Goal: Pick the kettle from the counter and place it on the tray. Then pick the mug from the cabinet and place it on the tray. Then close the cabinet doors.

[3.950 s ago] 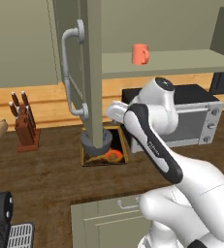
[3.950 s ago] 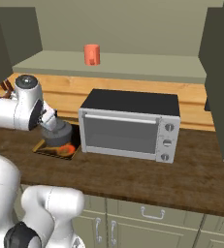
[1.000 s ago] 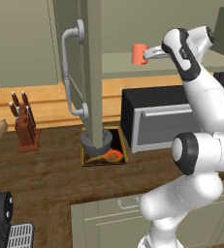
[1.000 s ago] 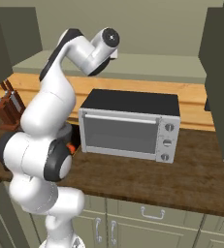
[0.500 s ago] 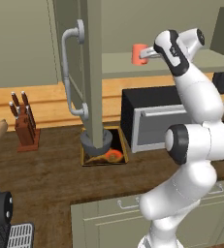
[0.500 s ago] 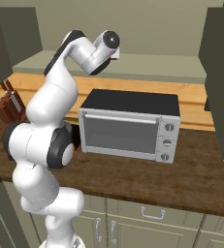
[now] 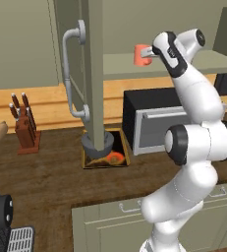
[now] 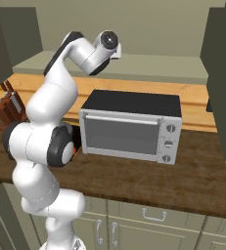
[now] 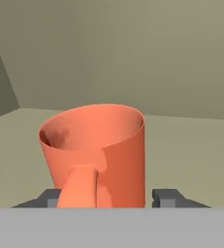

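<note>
Base views flank the microwave [image 8: 129, 127]; hand view close on mug [image 9: 96, 152].

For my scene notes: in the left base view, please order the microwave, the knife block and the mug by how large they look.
1. microwave, clearly the largest, though the arm covers part of it.
2. knife block, much smaller.
3. mug, smallest as it appears; it stands farther back on the cabinet shelf, so its true size against the knife block is unsure.

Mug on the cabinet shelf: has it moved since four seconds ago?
No. The mug stands at the same spot on the cabinet shelf, right of the door.
</note>
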